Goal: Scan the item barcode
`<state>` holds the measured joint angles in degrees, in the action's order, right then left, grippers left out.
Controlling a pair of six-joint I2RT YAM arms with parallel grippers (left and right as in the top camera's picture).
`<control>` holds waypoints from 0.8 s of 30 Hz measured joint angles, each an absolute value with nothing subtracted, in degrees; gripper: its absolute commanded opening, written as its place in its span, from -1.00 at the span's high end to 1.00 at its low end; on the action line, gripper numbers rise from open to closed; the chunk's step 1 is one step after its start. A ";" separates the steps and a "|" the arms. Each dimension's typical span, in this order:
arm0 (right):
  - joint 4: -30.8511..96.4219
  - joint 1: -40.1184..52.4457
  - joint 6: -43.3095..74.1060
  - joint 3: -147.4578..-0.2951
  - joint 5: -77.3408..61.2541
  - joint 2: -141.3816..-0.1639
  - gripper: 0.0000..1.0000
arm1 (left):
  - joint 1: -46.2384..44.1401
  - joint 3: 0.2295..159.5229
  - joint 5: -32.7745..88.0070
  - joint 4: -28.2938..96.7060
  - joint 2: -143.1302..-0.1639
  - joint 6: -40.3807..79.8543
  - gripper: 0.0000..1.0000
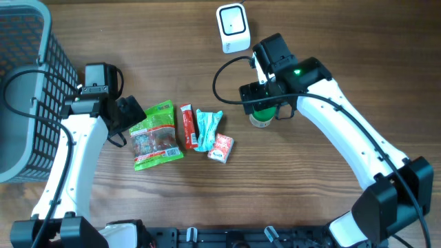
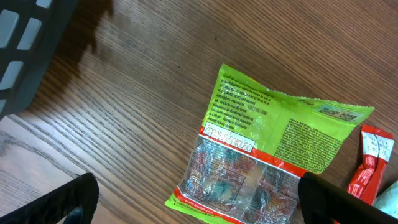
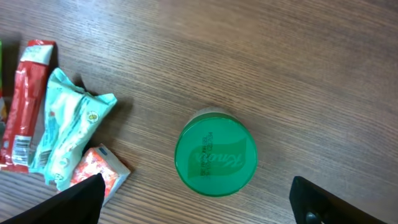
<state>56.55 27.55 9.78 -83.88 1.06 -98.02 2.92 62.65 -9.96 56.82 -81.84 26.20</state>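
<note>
The right gripper (image 1: 264, 105) hangs wide open, grasping nothing, directly over the jar (image 3: 216, 155) standing at five o'clock from the scanner (image 1: 232, 27); I'd drop straight, pinch its sides squarely, then turn the unseen barcode scannerward.

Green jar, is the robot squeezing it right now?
No, the right gripper is wide open, and the green jar stands untouched on the table.

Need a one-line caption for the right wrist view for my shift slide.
Open right gripper poised over a green-lidded jar standing on the wooden table, snack packets lying off to one side.
</note>
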 measured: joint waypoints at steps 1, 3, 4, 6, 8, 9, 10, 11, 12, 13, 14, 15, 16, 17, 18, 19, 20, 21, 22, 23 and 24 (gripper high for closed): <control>56.51 27.49 9.85 -83.72 1.04 -98.76 -0.91 | 2.94 62.65 -9.98 56.82 -81.84 26.20 -1.00; 56.25 27.44 10.02 -83.00 0.86 -100.95 -0.91 | 2.92 62.65 -9.98 56.80 -81.84 26.20 -1.00; 56.18 27.44 10.02 -82.39 0.84 -102.13 -0.91 | 2.92 62.65 -9.98 56.80 -81.84 26.17 -1.00; 56.14 27.33 10.17 -81.54 0.82 -104.55 -0.91 | 2.92 62.65 -9.98 56.82 -81.84 26.17 -1.00; 55.94 27.33 10.20 -81.34 0.71 -106.89 -0.91 | 2.92 62.65 -9.96 56.82 -81.84 26.20 -1.00; 55.86 27.33 10.20 -81.34 0.64 -107.98 -0.91 | 2.92 62.65 -9.96 56.80 -81.84 26.17 -1.00; 55.68 27.33 10.22 -81.25 0.64 -109.32 -0.91 | 2.92 62.65 -9.98 56.80 -81.84 26.17 -1.00; 55.68 27.33 10.20 -81.21 0.62 -110.28 -0.90 | 2.92 62.65 -9.98 56.80 -81.84 26.20 -1.00; 55.66 27.33 10.20 -81.17 0.62 -110.85 -0.83 | 2.92 62.65 -9.96 56.80 -81.84 26.17 -1.00; 55.66 27.33 10.22 -81.06 0.62 -112.49 -0.80 | 2.92 62.65 -9.98 56.80 -81.84 26.17 -1.00; 55.66 27.33 10.37 -81.06 0.62 -112.97 -0.75 | 2.92 62.65 -9.98 56.82 -81.84 26.17 -1.00; 55.66 27.33 10.59 -81.06 0.62 -113.36 -0.72 | 2.92 62.65 -9.98 56.80 -81.84 26.20 -1.00; 55.70 27.33 10.83 -81.01 0.62 -113.71 -0.72 | 2.92 62.65 -9.98 56.80 -81.84 26.17 -1.00; 55.64 27.33 11.07 -81.01 0.64 -113.80 -0.72 | 2.92 62.65 -9.98 56.82 -81.84 26.17 -1.00; 55.51 27.31 11.11 -81.01 0.62 -113.80 -0.72 | 2.92 62.65 -9.98 56.80 -81.84 26.17 -1.00; 55.37 27.29 11.27 -81.01 0.62 -113.80 -0.70 | 2.92 62.65 -9.98 56.82 -81.84 26.20 -1.00; 55.24 27.29 11.29 -81.01 0.62 -113.80 -0.70 | 2.92 62.65 -9.98 56.80 -81.84 26.20 -1.00; 55.24 27.29 11.31 -81.01 0.62 -113.80 -0.70 | 2.92 62.65 -9.98 56.80 -81.84 26.20 -1.00; 55.16 27.29 11.31 -81.01 0.62 -113.80 -0.70 | 2.92 62.65 -9.98 56.82 -81.84 26.20 -1.00; 54.83 27.29 11.31 -81.01 0.62 -113.80 -0.71 | 2.92 62.65 -9.98 56.82 -81.84 26.17 -1.00; 54.37 27.29 11.31 -81.01 0.62 -113.80 -0.71 | 2.92 62.65 -9.98 56.82 -81.84 26.17 -0.99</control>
<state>54.37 27.29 11.31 -81.01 0.62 -113.80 2.92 62.65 -9.98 56.82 -81.84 26.17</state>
